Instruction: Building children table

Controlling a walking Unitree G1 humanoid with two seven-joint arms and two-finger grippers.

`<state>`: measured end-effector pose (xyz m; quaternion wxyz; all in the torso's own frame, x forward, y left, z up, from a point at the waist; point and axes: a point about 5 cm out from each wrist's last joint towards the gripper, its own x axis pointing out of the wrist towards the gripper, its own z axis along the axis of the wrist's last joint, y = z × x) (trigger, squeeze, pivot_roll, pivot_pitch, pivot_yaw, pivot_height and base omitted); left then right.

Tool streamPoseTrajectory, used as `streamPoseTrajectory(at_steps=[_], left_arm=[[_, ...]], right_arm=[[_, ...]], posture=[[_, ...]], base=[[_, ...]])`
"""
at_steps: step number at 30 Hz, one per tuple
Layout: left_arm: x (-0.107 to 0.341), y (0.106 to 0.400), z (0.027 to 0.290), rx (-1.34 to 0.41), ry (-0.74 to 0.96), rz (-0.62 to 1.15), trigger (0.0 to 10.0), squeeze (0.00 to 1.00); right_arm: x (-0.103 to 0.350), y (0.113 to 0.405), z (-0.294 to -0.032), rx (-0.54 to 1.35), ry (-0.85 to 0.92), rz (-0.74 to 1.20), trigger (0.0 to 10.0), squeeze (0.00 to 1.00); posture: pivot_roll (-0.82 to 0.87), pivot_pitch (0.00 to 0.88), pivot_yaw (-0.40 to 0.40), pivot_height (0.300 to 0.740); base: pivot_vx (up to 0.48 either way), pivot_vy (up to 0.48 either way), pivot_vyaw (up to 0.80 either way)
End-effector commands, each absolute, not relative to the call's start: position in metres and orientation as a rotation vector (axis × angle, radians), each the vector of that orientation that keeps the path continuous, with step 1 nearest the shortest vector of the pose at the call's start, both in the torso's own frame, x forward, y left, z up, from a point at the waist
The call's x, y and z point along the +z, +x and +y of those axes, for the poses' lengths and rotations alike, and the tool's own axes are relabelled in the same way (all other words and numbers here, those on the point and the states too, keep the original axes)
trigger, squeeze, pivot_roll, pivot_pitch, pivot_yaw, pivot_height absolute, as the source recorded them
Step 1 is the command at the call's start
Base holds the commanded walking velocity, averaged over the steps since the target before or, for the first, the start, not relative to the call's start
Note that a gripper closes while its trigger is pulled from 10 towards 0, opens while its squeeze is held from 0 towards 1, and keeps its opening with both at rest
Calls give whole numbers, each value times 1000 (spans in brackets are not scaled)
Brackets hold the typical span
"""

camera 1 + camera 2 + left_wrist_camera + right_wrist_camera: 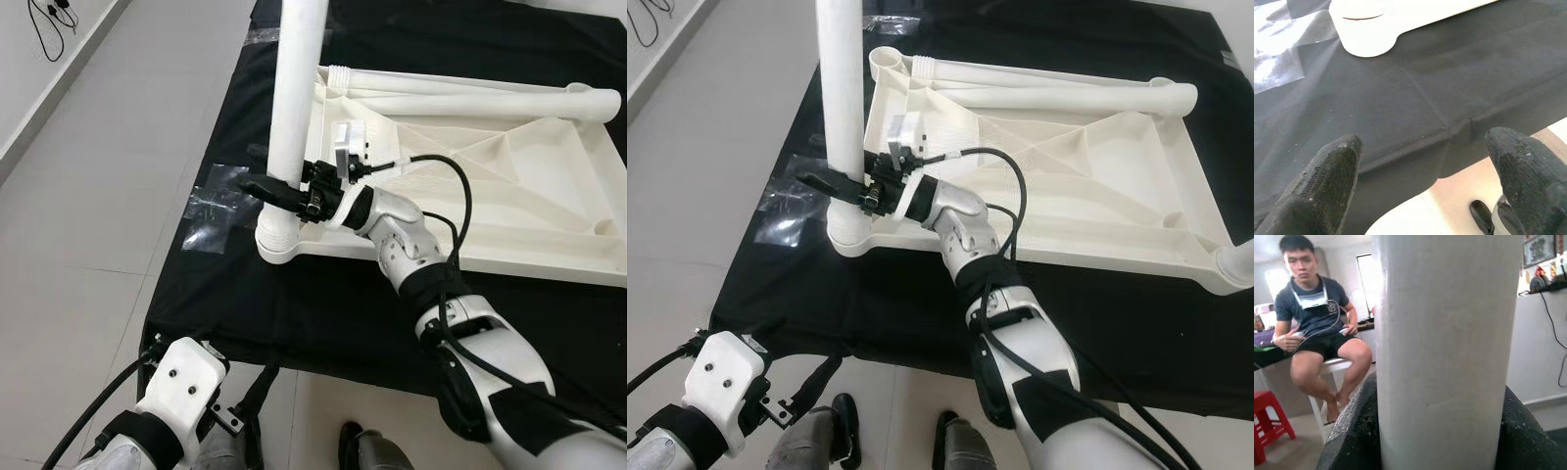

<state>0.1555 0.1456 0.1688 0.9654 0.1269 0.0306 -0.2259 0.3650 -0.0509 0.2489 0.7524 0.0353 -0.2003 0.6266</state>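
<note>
A white plastic table top lies upside down on a black cloth. One white leg stands upright in the near left corner socket. My right gripper is shut on this leg just above the socket; in the right wrist view the leg sits between both black fingers. More white legs lie along the far edge of the top. My left gripper is open and empty, low over the cloth's near edge.
Clear plastic wrap lies on the cloth to the left of the socket. Grey tiled floor spreads to the left. A seated person and a red stool show in the right wrist view.
</note>
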Motion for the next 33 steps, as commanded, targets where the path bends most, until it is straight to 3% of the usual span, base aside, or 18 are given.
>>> streamPoseTrajectory(at_steps=[1,11,16,33], left_arm=[[164,153,146,-468,263,96,10000,0],[164,153,146,-468,268,97,10000,0],[165,152,147,-470,270,98,10000,0],[166,149,147,-466,270,100,10000,0]], right_arm=[[221,364,-55,1344,32,-336,10000,0],[206,363,-62,1285,-115,-310,10000,0],[197,353,-65,1496,-226,-215,10000,0],[218,356,-55,1722,-107,-119,10000,0]], posture=[[87,287,-43,740],[95,291,-40,740],[94,294,-37,740],[110,303,-46,740]], base=[[0,0,0],[0,0,0],[0,0,0],[0,0,0]])
